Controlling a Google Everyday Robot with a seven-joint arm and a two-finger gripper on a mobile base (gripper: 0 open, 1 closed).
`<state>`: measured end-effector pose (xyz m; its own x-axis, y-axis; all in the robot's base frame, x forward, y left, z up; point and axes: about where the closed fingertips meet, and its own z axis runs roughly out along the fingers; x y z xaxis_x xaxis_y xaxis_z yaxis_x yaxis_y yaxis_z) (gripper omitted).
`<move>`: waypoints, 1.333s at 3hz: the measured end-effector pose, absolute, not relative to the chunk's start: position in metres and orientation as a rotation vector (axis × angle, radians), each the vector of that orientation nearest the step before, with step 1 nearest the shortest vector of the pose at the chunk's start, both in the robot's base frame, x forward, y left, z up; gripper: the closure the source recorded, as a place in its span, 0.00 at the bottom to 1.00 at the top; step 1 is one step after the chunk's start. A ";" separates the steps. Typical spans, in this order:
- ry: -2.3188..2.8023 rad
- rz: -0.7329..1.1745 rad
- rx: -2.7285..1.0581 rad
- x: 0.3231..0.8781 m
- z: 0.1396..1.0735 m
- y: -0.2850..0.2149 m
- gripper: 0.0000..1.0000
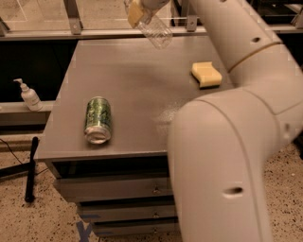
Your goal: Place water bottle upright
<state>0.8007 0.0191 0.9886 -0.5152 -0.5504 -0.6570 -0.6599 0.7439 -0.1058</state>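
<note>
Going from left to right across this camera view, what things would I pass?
White pump bottle → green can lying on its side on the table → water bottle, held tilted in the air by the gripper at the top edge → yellow sponge.

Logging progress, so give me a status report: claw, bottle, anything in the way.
Claw high over far edge of table, shut on bottle. Bottle tilted, off the surface. Can on its side and sponge lie apart from it.
</note>
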 end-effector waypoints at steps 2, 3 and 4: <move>1.957 0.436 -0.811 0.718 1.063 -0.017 1.00; 1.817 0.539 -0.819 0.671 1.071 -0.004 1.00; 1.780 0.576 -0.799 0.657 1.057 0.000 1.00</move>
<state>0.6566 0.0003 1.0567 -0.2241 -0.2445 -0.9434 -0.7507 0.6606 0.0071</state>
